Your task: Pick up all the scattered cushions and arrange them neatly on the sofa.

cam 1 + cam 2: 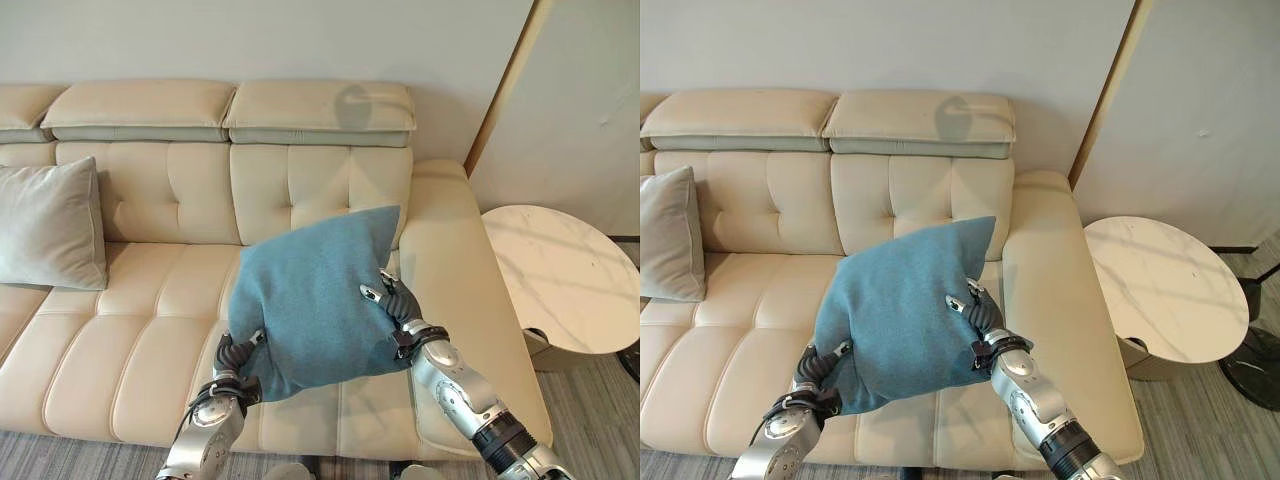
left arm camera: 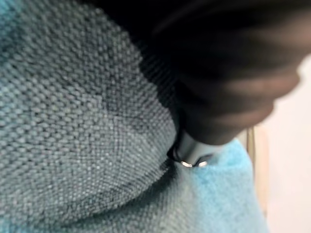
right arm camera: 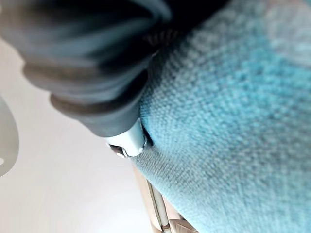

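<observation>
A teal cushion [image 1: 310,300] is held up over the right end of the beige sofa [image 1: 140,340], tilted with one corner pointing up toward the backrest. My left hand [image 1: 236,358] grips its lower left corner, thumb on the front face. At the cushion's right edge my right hand [image 1: 400,305] pinches the fabric, thumb on the front too. Both wrist views show the teal cushion [image 2: 73,121] [image 3: 233,121] weave pressed close against each hand's dark cover. A grey cushion [image 1: 50,225] leans upright against the backrest at the sofa's left.
A round white marble side table [image 1: 565,275] stands right of the sofa's armrest [image 1: 450,260]. A dark round base [image 1: 1255,365] sits on the floor beyond it. The seat between the two cushions is bare.
</observation>
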Motion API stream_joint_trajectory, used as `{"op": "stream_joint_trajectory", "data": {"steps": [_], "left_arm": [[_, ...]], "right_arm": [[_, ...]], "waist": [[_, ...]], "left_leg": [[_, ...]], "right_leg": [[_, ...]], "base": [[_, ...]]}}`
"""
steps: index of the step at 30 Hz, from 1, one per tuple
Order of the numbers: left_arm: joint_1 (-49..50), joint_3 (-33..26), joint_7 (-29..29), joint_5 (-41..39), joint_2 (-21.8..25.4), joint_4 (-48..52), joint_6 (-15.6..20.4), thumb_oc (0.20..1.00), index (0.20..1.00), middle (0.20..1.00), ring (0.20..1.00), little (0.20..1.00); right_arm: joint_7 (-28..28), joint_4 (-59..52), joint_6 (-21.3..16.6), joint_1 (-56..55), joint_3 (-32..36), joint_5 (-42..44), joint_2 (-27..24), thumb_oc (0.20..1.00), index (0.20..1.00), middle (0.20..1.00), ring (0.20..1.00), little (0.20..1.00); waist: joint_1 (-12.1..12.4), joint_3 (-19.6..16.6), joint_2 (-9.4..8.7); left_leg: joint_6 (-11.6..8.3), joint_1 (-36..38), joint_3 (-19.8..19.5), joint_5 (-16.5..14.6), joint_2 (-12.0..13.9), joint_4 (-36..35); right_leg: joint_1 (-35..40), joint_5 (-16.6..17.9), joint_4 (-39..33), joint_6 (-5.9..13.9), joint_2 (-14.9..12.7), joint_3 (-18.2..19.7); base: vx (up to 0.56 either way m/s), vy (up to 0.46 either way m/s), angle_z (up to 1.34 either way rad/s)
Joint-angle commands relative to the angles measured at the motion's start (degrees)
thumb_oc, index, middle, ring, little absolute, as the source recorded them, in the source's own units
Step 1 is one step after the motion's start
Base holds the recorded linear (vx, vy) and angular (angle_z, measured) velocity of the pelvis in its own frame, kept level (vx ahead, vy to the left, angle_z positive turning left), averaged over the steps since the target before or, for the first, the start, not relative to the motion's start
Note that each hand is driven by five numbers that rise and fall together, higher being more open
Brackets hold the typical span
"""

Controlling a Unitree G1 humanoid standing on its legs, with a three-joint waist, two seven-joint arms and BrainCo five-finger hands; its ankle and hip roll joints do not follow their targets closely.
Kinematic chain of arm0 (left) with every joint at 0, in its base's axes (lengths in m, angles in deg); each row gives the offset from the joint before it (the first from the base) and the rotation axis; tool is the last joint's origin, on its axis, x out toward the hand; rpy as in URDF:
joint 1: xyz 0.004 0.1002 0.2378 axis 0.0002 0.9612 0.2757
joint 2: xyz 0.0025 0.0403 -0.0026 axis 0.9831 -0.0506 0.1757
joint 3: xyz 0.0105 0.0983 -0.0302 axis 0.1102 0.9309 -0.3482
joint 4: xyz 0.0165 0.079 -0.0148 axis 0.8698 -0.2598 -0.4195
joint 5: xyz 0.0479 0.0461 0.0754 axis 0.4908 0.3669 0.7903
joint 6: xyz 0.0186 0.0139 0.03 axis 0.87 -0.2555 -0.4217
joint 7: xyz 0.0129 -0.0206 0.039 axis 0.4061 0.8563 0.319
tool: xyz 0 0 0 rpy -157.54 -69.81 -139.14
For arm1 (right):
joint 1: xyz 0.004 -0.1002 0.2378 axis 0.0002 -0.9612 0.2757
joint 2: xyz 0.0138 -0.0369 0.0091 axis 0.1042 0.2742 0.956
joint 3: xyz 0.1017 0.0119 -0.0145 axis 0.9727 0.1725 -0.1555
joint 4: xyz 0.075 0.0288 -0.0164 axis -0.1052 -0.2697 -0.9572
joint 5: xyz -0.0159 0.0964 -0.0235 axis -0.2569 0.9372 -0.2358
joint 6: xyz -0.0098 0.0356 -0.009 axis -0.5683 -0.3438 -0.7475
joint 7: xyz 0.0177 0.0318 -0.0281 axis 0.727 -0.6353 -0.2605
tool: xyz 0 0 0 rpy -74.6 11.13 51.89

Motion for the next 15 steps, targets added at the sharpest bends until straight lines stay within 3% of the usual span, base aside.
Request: {"op": "stream_joint_trajectory", "data": {"steps": [1,6,11,15], "left_arm": [[-12.3,3.7,1.6,3.5,-2.3,3.9,5.3,0.200,0.200,0.200,0.200,0.200],[-24.4,6.2,-1.3,4.2,-0.4,-1.9,5.8,0.200,0.200,0.200,0.200,0.200],[-43.7,7.8,-6.4,2.1,3.0,-9.4,8.9,0.200,0.200,0.200,0.200,0.200],[-57.3,9.3,-9.8,3.9,6.3,-14.9,10.6,0.200,0.200,0.200,0.200,0.200]], "right_arm": [[-2.1,-3.4,-3.4,6.4,-6.5,0.6,9.5,0.200,0.200,0.200,0.200,0.200],[2.6,0.3,-5.0,15.3,-4.9,1.6,11.4,0.200,0.200,0.200,0.200,0.200],[9.3,3.4,-8.1,27.8,-1.0,0.4,10.4,0.200,0.200,0.200,0.200,0.200],[14.1,6.2,-10.9,36.7,1.9,-3.1,7.9,0.200,0.200,0.200,0.200,0.200]], "waist": [[0.2,-3.6,-1.28],[-0.1,-1.3,-0.58],[-0.3,3.7,0.50],[-0.4,6.3,0.60]], "left_leg": [[-0.02,1.8,-2.2,-7.7,-1.4,-0.4],[0.43,-0.7,-2.1,-7.2,-1.6,-0.4],[0.90,-8.9,-3.0,-3.9,-2.1,-0.4],[0.96,-19.5,-3.9,-4.5,-2.6,7.5]], "right_leg": [[1.1,-6.9,0.1,0.86,0.4,1.0],[-1.8,-6.5,0.1,0.74,0.5,2.6],[-11.7,-6.0,4.3,0.24,0.0,4.4],[-20.3,-5.8,8.9,0.00,-1.3,5.3]], "base": [[0.09,0.051,0.07],[-0.03,0.037,0.01],[-0.17,0.038,0.04],[-0.11,0.033,0.06]]}}
